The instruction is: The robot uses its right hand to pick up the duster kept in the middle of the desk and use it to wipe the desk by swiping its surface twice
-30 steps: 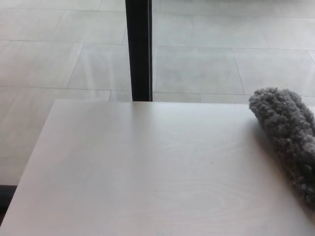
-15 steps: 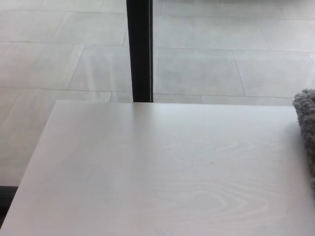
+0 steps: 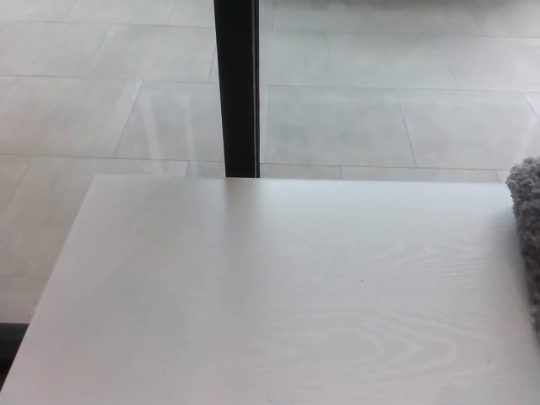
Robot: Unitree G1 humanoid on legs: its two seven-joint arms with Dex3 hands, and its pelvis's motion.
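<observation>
Only a strip of the grey fluffy duster [image 3: 529, 232] shows, at the right edge of the head view, lying on or just over the far right part of the pale wooden desk [image 3: 253, 295]. Most of the duster is cut off by the picture's edge. Neither of my hands shows, so what holds the duster is hidden.
A black vertical post [image 3: 237, 84] stands behind the desk's far edge, left of centre. Beyond it lies a light tiled floor [image 3: 354, 110]. The desk's left edge runs diagonally down to the lower left corner.
The duster has slid to the right across the desk, from well inside the picture to almost out of it. The view itself has barely shifted.
</observation>
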